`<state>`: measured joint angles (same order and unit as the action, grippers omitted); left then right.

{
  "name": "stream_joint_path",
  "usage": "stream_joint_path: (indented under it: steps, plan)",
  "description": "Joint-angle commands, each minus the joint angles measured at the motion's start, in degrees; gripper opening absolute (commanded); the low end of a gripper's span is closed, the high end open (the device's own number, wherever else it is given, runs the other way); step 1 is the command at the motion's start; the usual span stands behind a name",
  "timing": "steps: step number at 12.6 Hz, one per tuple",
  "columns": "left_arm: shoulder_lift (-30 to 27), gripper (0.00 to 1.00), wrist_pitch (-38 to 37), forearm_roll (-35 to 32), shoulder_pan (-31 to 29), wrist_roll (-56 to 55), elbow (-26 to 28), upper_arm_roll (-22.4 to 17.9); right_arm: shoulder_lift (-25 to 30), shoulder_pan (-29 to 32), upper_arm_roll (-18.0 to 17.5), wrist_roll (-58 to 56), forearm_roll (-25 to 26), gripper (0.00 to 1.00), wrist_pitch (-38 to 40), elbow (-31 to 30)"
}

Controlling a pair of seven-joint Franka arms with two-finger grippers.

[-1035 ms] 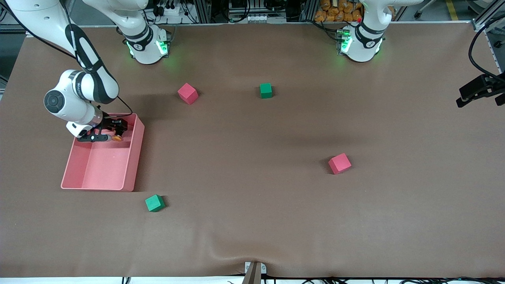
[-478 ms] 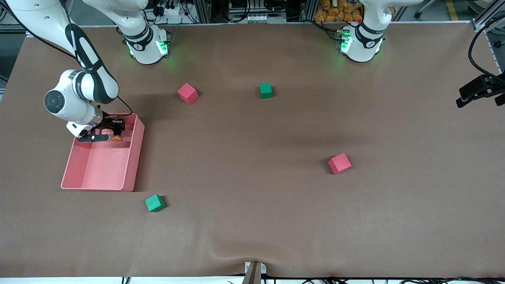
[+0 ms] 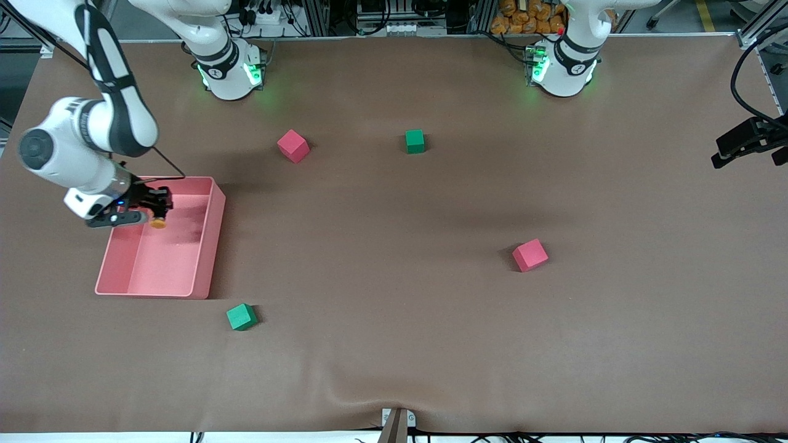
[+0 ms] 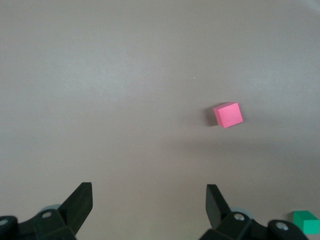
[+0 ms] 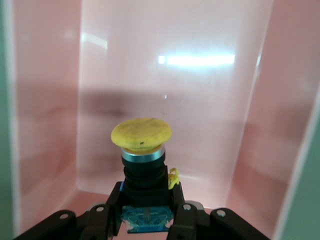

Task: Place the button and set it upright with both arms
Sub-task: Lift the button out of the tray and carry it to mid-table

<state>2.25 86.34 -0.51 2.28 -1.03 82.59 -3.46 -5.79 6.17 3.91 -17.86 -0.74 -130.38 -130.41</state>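
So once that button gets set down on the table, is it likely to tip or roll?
Probably tippy: the button carries a wide domed cap on a narrower black body. On its side, the round cap could let it roll. It looks rigid; the right gripper clamps it above the pink bin without visible deformation.

No text, label, brand, number or sign can be read on anything in these views.
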Motion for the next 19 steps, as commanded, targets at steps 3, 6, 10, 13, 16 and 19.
stream_joint_path:
  steps: [3,6,10,13,16,19]
  plan:
    - [0.3,1.0,-1.0,0.6,-0.44,1.55,-0.85,0.03,-6.05,-6.77,-0.04,0.46,-0.22,0.0,7.51,16.03]
    - [0.3,1.0,-1.0,0.6,-0.44,1.55,-0.85,0.03,-11.59,-11.87,-0.57,0.81,-2.23,0.0,6.8,23.42]
    - [0.3,1.0,-1.0,0.6,-0.44,1.55,-0.85,0.12,-17.4,-18.46,-0.48,3.53,-13.32,0.0,6.72,32.74]
    - [0.3,1.0,-1.0,0.6,-0.44,1.55,-0.85,0.12,-20.04,-25.49,-0.48,11.76,-13.32,0.0,3.58,36.97]
    - [0.3,1.0,-1.09,0.6,-0.44,1.55,-0.5,0.12,-26.52,-35.92,-0.13,16.89,-10.61,0.0,1.36,43.9]
    - [0.3,1.0,-1.09,0.6,-0.44,1.55,-0.5,0.12,-33.73,-42.01,0.13,30.3,-7.63,0.0,0.31,52.25]
